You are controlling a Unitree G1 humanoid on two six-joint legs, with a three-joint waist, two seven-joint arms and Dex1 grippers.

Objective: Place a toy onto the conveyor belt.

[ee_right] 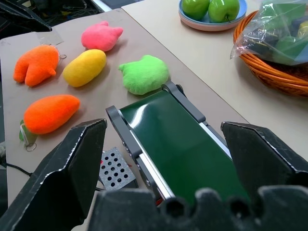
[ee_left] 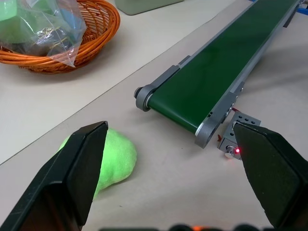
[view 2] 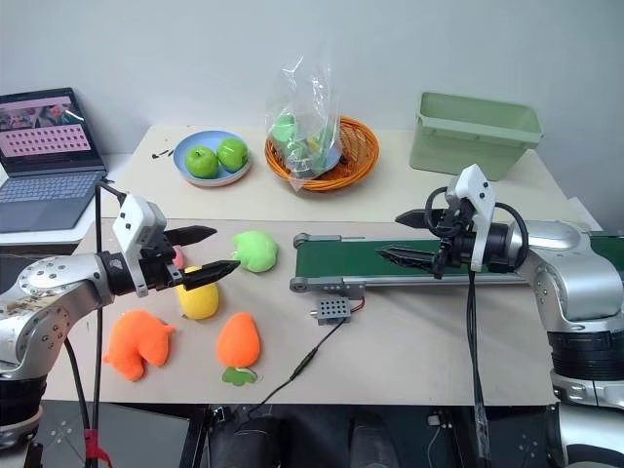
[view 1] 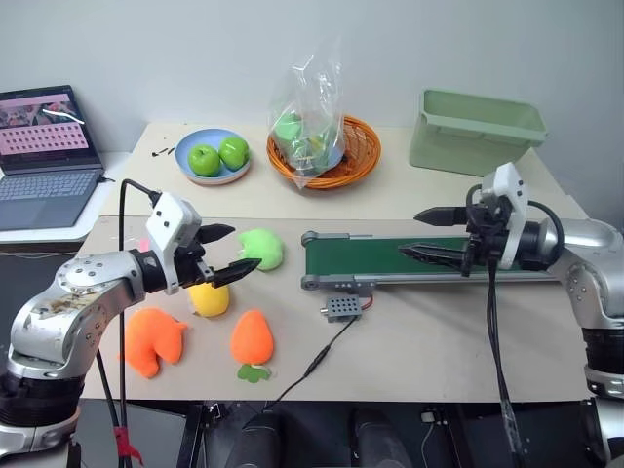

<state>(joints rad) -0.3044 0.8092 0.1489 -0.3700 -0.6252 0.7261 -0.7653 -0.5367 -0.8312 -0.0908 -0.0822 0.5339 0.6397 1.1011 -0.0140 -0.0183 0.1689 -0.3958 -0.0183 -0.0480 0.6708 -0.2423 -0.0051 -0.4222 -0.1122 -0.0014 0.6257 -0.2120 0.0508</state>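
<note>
The toy (view 1: 151, 341), a bright orange flat plush with small lobes, lies near the table's front left edge, also seen as the toy (ee_right: 36, 64) from the right wrist. The dark green conveyor belt (view 1: 390, 255) in its grey frame runs across the table's right half. My left gripper (view 1: 246, 248) hovers open and empty above the table, behind the toy and over a yellow plush, pointing toward the belt's left end. My right gripper (view 1: 409, 232) is open and empty above the middle of the belt.
A green plush (view 1: 261, 248), a yellow plush (view 1: 210, 298), a carrot plush (view 1: 252, 338) and a pink plush (ee_right: 102, 36) lie around the toy. A grey box (view 1: 341, 308) with a cable sits before the belt. Behind are an apple plate (view 1: 213, 156), a basket (view 1: 361, 161), a green bin (view 1: 473, 132) and a laptop (view 1: 44, 156).
</note>
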